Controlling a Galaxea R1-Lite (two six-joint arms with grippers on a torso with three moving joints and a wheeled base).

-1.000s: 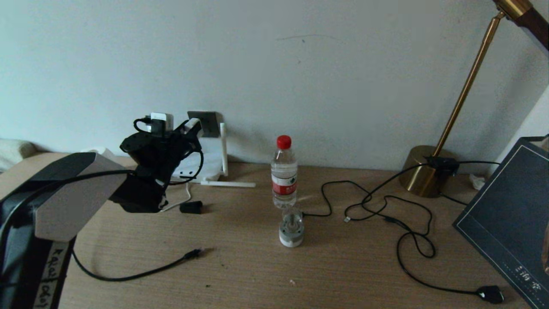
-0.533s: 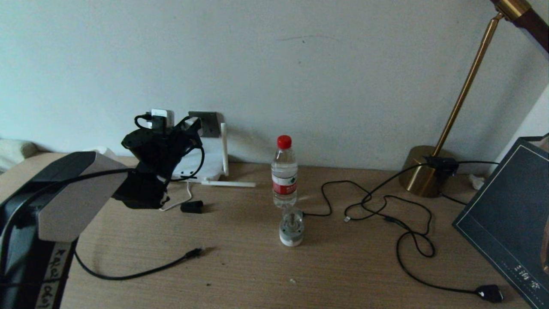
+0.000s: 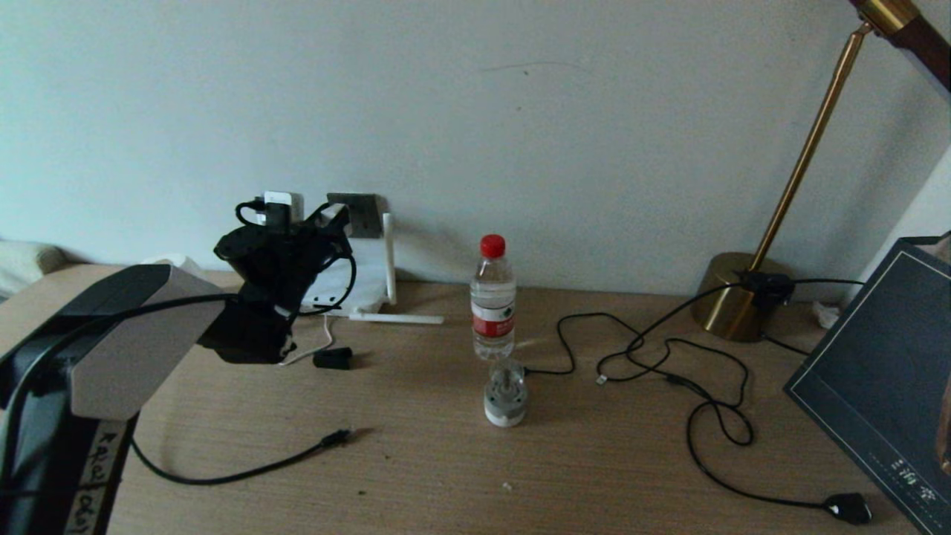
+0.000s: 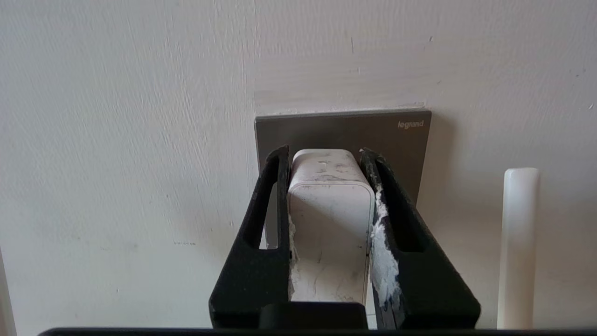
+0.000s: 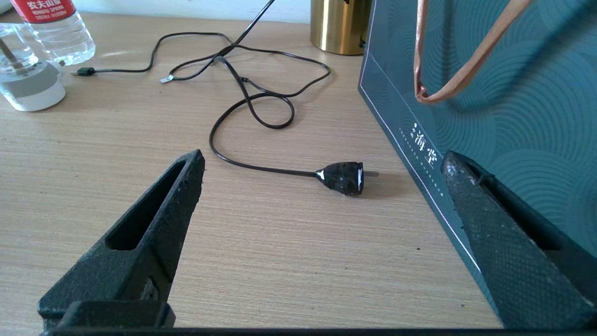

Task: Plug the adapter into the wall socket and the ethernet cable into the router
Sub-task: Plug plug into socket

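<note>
My left gripper (image 4: pixel 324 154) is shut on the white adapter (image 4: pixel 329 210), holding it by its two sides. The adapter's front end is up against the dark grey wall socket (image 4: pixel 396 135); its pins are hidden. In the head view the left gripper (image 3: pixel 336 218) is at the wall socket (image 3: pixel 365 212), above the white router (image 3: pixel 368 286). The adapter's thin white cord (image 3: pixel 318 348) hangs down to the table. The black ethernet cable (image 3: pixel 245 469) lies loose at the front left, its connector (image 3: pixel 339 437) free. My right gripper (image 5: pixel 322 157) hangs open and empty over the table.
One router antenna (image 3: pixel 387 256) stands by the socket and another (image 3: pixel 394 318) lies flat. A small black block (image 3: pixel 331 359), a water bottle (image 3: pixel 492 297) and a small jar (image 3: pixel 505 401) stand mid-table. A brass lamp (image 3: pixel 735 297), looped black cable with plug (image 3: pixel 849 509) and teal bag (image 3: pixel 884 386) are right.
My left gripper has edged a little right and toward the wall with the adapter in it. The right arm and everything on the table stay as they were.
</note>
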